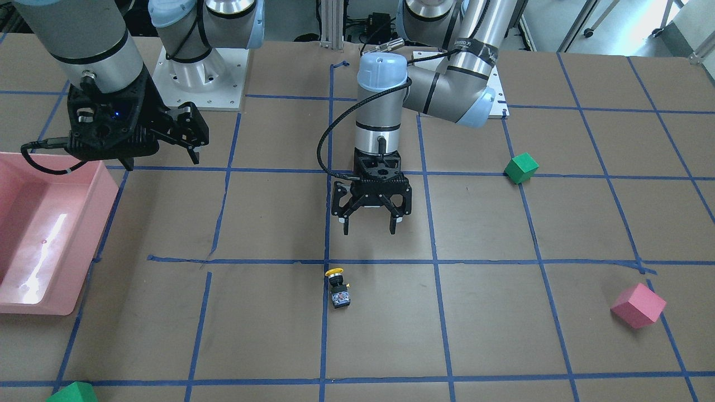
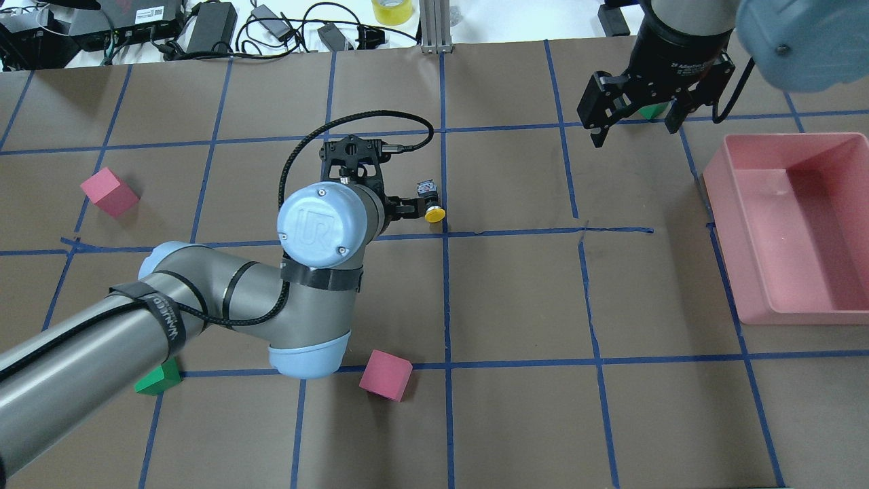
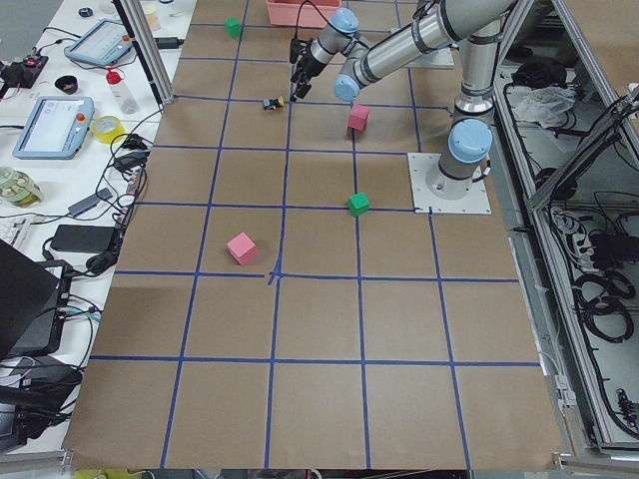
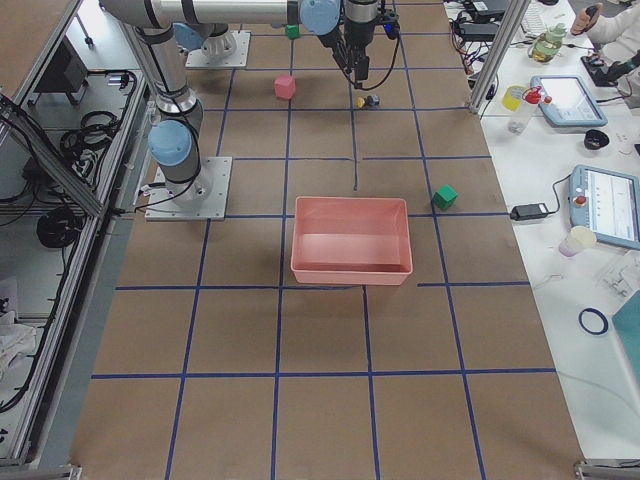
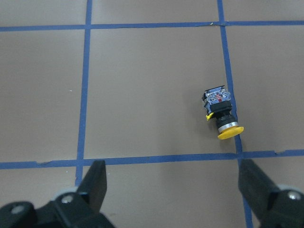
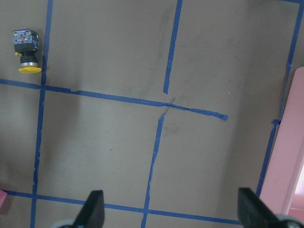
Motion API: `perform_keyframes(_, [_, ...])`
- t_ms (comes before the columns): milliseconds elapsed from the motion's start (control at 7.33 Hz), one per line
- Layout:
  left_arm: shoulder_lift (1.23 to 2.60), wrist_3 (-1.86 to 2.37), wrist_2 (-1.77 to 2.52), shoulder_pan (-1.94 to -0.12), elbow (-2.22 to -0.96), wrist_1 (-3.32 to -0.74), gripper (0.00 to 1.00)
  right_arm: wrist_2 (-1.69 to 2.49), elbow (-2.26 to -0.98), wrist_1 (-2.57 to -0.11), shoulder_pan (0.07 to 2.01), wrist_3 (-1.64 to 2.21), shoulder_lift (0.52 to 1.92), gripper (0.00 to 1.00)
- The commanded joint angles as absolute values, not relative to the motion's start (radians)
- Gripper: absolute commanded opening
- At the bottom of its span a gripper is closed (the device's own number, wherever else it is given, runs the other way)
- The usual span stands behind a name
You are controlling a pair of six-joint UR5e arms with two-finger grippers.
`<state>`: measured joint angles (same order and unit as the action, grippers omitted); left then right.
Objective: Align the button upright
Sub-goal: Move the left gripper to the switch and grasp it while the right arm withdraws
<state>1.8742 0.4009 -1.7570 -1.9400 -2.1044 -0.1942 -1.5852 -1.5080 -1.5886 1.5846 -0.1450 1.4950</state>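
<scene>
The button (image 1: 337, 287) lies on its side on the brown table by a blue tape line, with its yellow cap toward the robot and its terminal end away. It also shows in the overhead view (image 2: 429, 202), the left wrist view (image 5: 221, 114) and the right wrist view (image 6: 26, 45). My left gripper (image 1: 368, 226) hangs open and empty above the table, a little short of the button; its fingers frame the left wrist view (image 5: 172, 185). My right gripper (image 1: 162, 159) is open and empty, raised beside the pink bin (image 2: 635, 136).
A pink bin (image 1: 98, 223) stands on my right side (image 2: 723, 224). On my left lie a green cube (image 1: 521, 167) and a pink cube (image 1: 638, 305). Another green cube (image 1: 72, 393) lies at the far edge. A second pink cube (image 2: 385, 375) lies near my left arm.
</scene>
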Motion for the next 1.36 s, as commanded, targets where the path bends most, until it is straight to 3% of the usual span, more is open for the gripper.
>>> perform_keyframes(0, [1.984, 0.494, -1.819, -1.997, -2.038, -0.173, 0.9, -1.58, -1.509, -1.589, 1.585, -0.144, 1.491, 1.0])
perform_keyframes(273, [2.08, 0.532, -1.876, -2.028, -1.979, -0.155, 0.82, -1.586, -1.509, -1.589, 1.585, -0.146, 1.491, 1.0])
perform_keyframes(1091, [2.232, 0.537, -1.91, -2.045, -1.939, 0.054, 0.78, -1.585, -1.511, -1.592, 1.585, -0.144, 1.489, 1.0])
perform_keyframes(1227, [2.238, 0.537, -1.937, -2.051, -1.933, 0.06, 0.69, -1.583, -1.511, -1.592, 1.585, -0.144, 1.489, 1.0])
